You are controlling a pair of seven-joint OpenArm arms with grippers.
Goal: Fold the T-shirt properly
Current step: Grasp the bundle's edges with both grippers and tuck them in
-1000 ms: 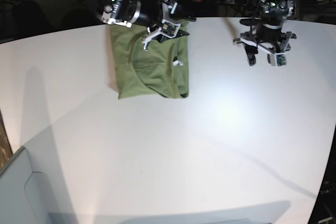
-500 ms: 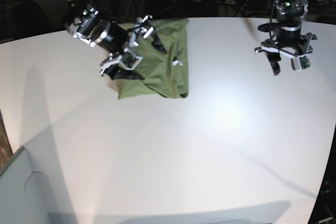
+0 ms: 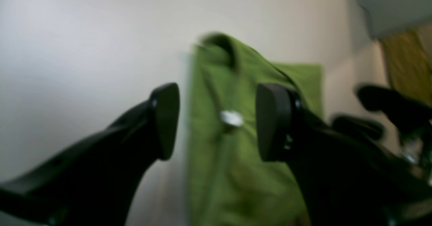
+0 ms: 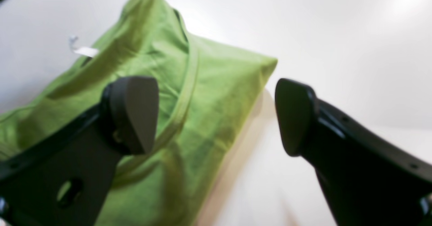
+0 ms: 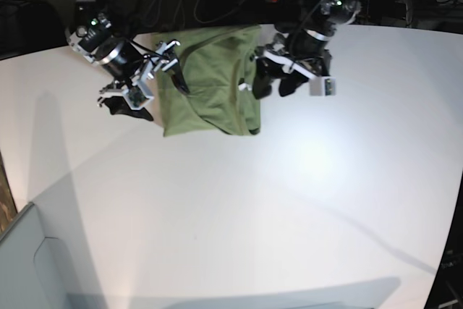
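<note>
Both end effectors stand released and empty, the left end effector (image 5: 269, 86) at three o'clock and the right end effector (image 5: 142, 94) at nine o'clock of the part-folded T-shirt (image 5: 211, 85) lying at twelve o'clock on the desk (image 5: 304, 200); judging so, another fold needs grasps on opposite edges.

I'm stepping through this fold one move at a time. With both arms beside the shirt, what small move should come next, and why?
Probably bring the left gripper down onto the T-shirt's near edge by the white tag and close there. Both grippers stand open and hold nothing, the shirt lies in a rough, uneven rectangle, and the right gripper sits at its opposite edge.
</note>
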